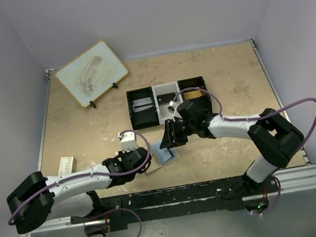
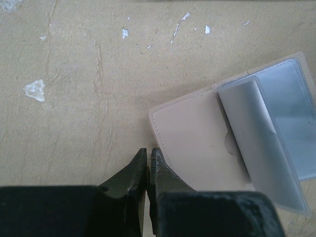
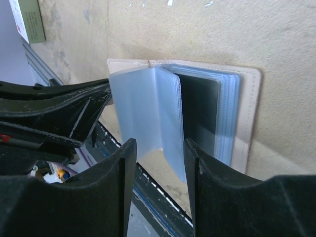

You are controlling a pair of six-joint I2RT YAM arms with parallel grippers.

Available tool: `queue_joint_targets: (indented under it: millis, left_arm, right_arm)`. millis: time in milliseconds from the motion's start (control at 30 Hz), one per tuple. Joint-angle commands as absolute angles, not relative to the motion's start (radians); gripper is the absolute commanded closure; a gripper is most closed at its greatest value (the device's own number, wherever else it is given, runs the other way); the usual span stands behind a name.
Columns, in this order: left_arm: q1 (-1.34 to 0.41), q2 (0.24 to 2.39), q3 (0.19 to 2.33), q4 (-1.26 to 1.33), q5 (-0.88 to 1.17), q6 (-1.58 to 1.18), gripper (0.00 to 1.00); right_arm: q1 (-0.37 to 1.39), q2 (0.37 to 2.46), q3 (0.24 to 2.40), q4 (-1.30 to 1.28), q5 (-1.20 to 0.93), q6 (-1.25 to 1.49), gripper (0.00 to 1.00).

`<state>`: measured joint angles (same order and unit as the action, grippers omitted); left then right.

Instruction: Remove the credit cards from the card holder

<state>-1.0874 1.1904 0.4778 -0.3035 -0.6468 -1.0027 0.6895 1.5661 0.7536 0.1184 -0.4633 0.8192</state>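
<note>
Right claw (image 3: 157,147) first: its jaws are parted about halfway and it's nosed down onto the open card holder (image 3: 251,98). It straddles a couple of clear plastic pages (image 3: 143,113) that stand up out of the holder. The pages sit loose in the gap, not squeezed, so I'd call it released. Right behind those pages there's a dark card (image 3: 200,111) tucked in a sleeve, not out of the holder yet.

Left claw (image 2: 149,157) is clenched tight on nothing. Its tips are down at the table (image 2: 74,148), right by the holder's tan corner. Touching it or just shy of it, I honestly can't tell.

The holder lies open on the table between the two claws, near the front edge, just in front of the black-and-white tray (image 1: 141,91). A whiteboard (image 1: 92,73) leans in the back-left corner. A little box (image 1: 66,165) sits over by the left arm, well apart from the holder.
</note>
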Motion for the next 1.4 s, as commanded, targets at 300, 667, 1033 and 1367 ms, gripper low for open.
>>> queue_joint_targets:
  millis: [300, 667, 1033, 1367]
  left_arm:
    - [-1.086, 1.182, 0.493, -0.282, -0.653, -1.008, 1.00]
    - [-1.085, 1.175, 0.494, -0.294, -0.660, -1.016, 1.00]
    - [-1.086, 1.109, 0.463, -0.322, -0.672, -1.046, 1.00]
    - [-1.086, 1.057, 0.486, -0.384, -0.684, -1.078, 0.68]
  right_arm:
    - [0.744, 1.571, 0.820, 0.209, -0.570, 0.805, 0.54]
    - [0.787, 1.643, 0.842, 0.264, -0.628, 0.803, 0.54]
    - [0.795, 1.666, 0.879, 0.160, -0.523, 0.780, 0.55]
    - [0.795, 1.656, 0.897, 0.058, -0.452, 0.746, 0.58]
